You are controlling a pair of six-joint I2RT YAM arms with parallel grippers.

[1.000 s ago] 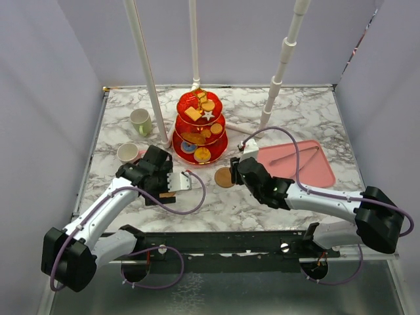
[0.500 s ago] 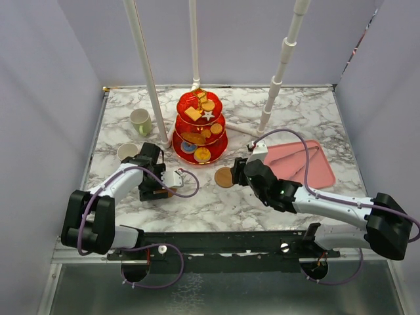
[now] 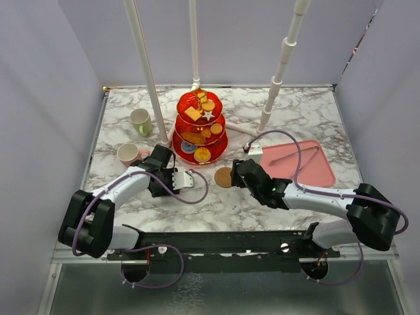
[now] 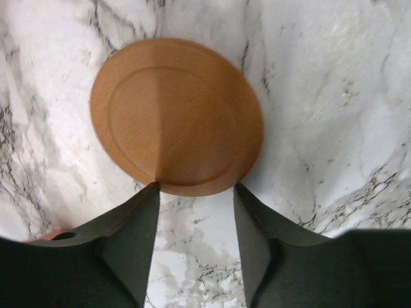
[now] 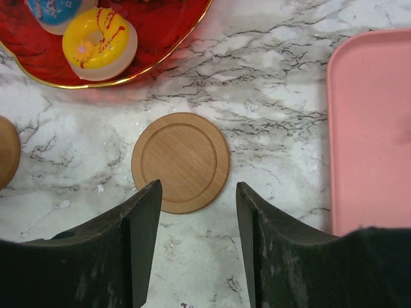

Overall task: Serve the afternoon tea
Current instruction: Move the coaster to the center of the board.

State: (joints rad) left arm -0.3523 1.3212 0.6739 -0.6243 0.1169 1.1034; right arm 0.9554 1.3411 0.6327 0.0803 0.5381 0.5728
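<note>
The red three-tier stand [image 3: 200, 128] with cookies and pastries stands at the centre back. A pale green mug [image 3: 140, 121] and a pink mug [image 3: 128, 155] sit to its left. In the left wrist view one brown coaster [image 4: 176, 115] lies flat on the marble. My left gripper [image 4: 196, 189] is open, its fingertips at the coaster's near edge and that edge between them. In the top view this coaster is hidden under the left gripper [image 3: 176, 177]. The other coaster [image 5: 181, 162] [image 3: 224, 177] lies in front of the stand. My right gripper [image 5: 198, 192] [image 3: 236, 175] hangs open over its near edge.
A pink tray [image 3: 298, 161] [image 5: 372, 128] lies right of the right-hand coaster. Three white poles [image 3: 147, 72] rise behind and beside the stand. A yellow iced doughnut [image 5: 99, 42] sits on the stand's bottom tier, close to the right gripper.
My left gripper has moved down toward the table and its jaws have narrowed. The right gripper has turned slightly.
</note>
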